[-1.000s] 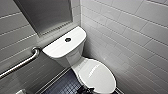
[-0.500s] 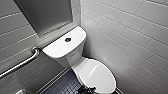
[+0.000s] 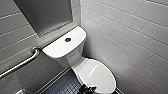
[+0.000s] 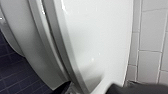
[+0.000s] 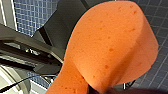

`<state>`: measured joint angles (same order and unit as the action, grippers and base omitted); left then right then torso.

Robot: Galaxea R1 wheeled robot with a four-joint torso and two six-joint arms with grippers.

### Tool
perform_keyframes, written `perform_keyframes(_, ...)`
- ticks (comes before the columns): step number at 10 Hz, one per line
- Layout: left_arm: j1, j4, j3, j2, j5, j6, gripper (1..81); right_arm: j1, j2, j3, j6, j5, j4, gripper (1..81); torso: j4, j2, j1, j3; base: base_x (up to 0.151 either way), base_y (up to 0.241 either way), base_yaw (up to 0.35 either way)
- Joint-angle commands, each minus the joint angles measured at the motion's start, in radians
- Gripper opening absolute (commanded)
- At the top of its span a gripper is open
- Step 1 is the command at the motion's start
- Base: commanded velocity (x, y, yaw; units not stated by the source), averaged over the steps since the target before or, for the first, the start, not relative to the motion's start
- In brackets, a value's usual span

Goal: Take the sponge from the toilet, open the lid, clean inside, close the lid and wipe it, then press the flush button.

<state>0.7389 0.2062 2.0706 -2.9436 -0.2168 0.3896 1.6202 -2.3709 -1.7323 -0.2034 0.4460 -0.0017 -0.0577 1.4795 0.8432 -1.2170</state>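
The right claw [image 5: 100, 89] pinches the folded sponge [image 5: 110, 47]. The left claw [image 3: 87, 89] sits at the closed lid [image 3: 98, 75], front edge; clenched or released, I cannot tell.

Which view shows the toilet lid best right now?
Head view: the lid appears nearly whole and closed. Left wrist view gives a close slice of its glossy top and edge. Right wrist view faces the sponge.

I see the glossy white toilet [image 3: 67, 56] with its lid [image 3: 98, 75] shut flat over the bowl. The dark round flush button [image 3: 67, 39] sits mid tank top. The orange sponge [image 5: 110, 47] is porous, bent into a fold and pinched at one end.
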Motion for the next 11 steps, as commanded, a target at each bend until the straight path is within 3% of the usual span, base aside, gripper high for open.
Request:
perform_keyframes(1, -0.095, -0.011, -0.029, -0.017, 0.039, -0.008, 81.1, 0.028, 0.034, 0.027, -0.002, -0.075, -0.02, 1.0, 0.0, 0.0, 0.0, 0.0, 0.0, 0.0, 0.0)
perform_keyframes(3, -0.095, -0.008, -0.02, -0.023, 0.039, -0.006, 81.1, 0.028, 0.032, 0.024, -0.002, -0.076, -0.018, 1.0, 0.0, 0.0, 0.0, 0.0, 0.0, 0.0, 0.0)
perform_keyframes(9, -0.063, -0.011, 0.173, -0.128, 0.04, -0.008, 81.1, 0.024, 0.032, 0.033, -0.002, -0.076, -0.012, 1.0, 0.0, 0.0, 0.0, 0.0, 0.0, 0.0, 0.0)
perform_keyframes(11, -0.069, -0.011, 0.149, -0.12, 0.037, -0.008, 81.1, 0.025, 0.036, 0.034, -0.002, -0.076, -0.012, 1.0, 0.0, 0.0, 0.0, 0.0, 0.0, 0.0, 0.0)
